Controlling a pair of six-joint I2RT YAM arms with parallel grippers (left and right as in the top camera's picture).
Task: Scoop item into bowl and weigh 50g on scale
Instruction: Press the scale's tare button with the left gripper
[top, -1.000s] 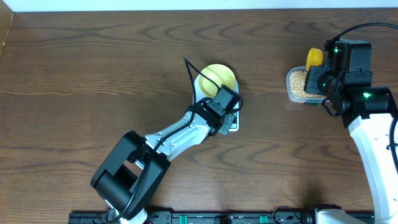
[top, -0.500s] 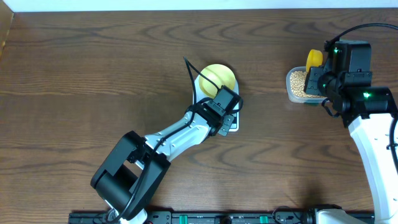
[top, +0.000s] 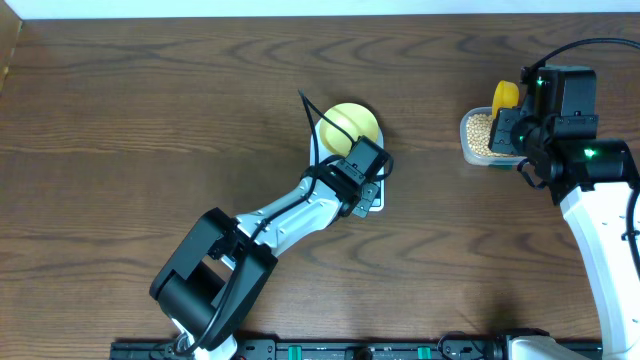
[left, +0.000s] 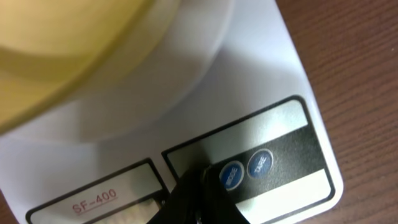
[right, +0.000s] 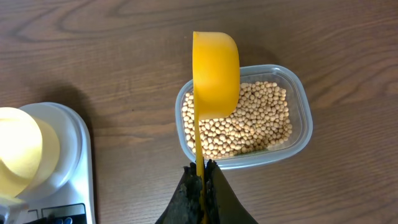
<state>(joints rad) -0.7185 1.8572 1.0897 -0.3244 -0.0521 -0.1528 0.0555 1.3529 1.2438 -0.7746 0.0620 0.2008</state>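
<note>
The pale yellow bowl (top: 350, 124) stands on the white scale (top: 376, 201). In the left wrist view the bowl (left: 56, 43) fills the upper left, above the scale's white body (left: 249, 68) and two blue buttons (left: 245, 170). My left gripper (left: 202, 190) is shut and empty, its tip against the panel just left of the buttons; it also shows overhead (top: 368, 192). My right gripper (right: 202, 171) is shut on the handle of a bright yellow scoop (right: 215, 71), held above the tan beans (right: 249, 124). Overhead, the right gripper (top: 513, 122) is at the beans (top: 480, 130).
The beans lie in a clear rectangular plastic tub (right: 301, 140) at the right of the wooden table (top: 150, 130). The scale (right: 71, 143) with the bowl (right: 18, 155) lies to the left of the tub in the right wrist view. A black cable (top: 312, 112) arcs beside the bowl.
Almost nothing. The left arm has shifted very slightly at the scale. The right arm and scoop have stayed over the tub.
</note>
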